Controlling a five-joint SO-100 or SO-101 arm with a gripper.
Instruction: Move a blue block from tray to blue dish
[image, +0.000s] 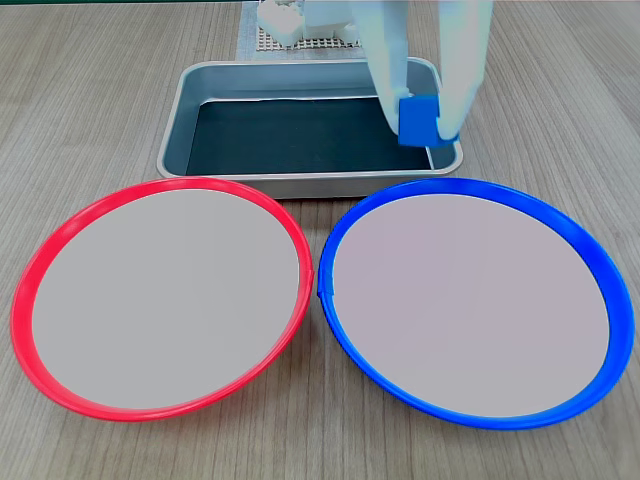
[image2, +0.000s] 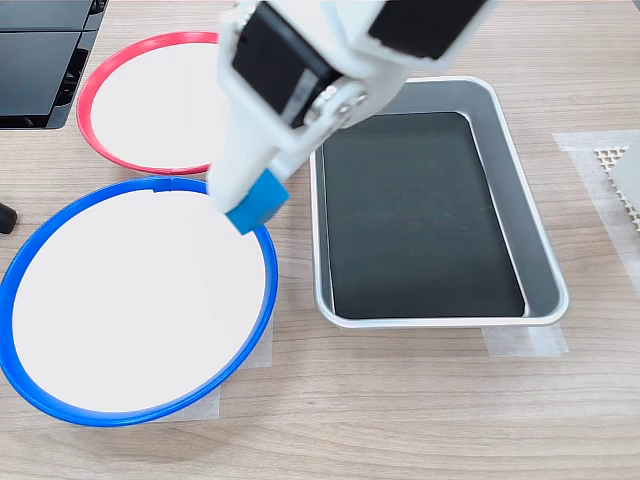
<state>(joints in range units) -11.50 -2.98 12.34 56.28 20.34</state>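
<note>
**Q:** Starting with the biggest things, what is laid out?

**A:** A wooden table (image: 560, 90) holds two large round plates side by side: the blue dish (image: 470, 190) with its pale centre, bare, and a red-rimmed plate (image: 160, 190). Beyond them in the first exterior view sits the tray (image: 300, 182), its dark bottom bare.

**Q:** And the arm?

**A:** The white gripper (image2: 252, 205) is closed on the blue block (image2: 256, 202), pinching it between its two fingers. In the second exterior view the block hangs in the air over the blue dish's rim, on the side nearest the tray, clear of the tray itself.

**Q:** Which step is this?

**A:** Seemingly the carry, with the pick-up done. The next move likely calls for reaching further over the dish's centre, lowering, then parting the fingers so the block lands inside the rim.
</note>
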